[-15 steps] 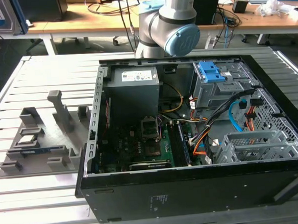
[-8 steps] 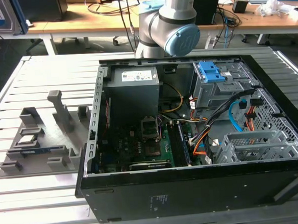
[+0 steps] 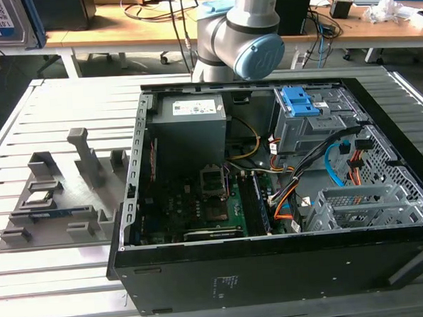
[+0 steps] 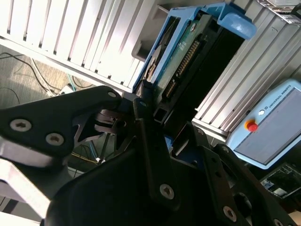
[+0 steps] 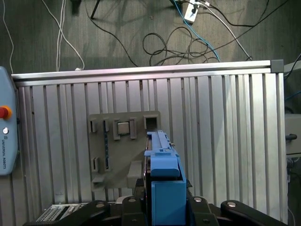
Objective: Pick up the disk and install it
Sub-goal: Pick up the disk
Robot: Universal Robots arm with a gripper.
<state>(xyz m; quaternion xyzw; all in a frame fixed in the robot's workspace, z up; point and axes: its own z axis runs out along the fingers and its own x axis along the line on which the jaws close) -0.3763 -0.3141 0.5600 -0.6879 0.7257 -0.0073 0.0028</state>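
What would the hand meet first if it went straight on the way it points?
Probably the grey tray on the slatted table, which lies straight ahead of the disk that the hand grips. The disk would touch it first, though depth is unclear.

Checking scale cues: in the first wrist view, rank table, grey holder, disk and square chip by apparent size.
1. table, largest
2. grey holder
3. disk, nearest the camera, so its rank against the holder is unsure
4. square chip, smallest
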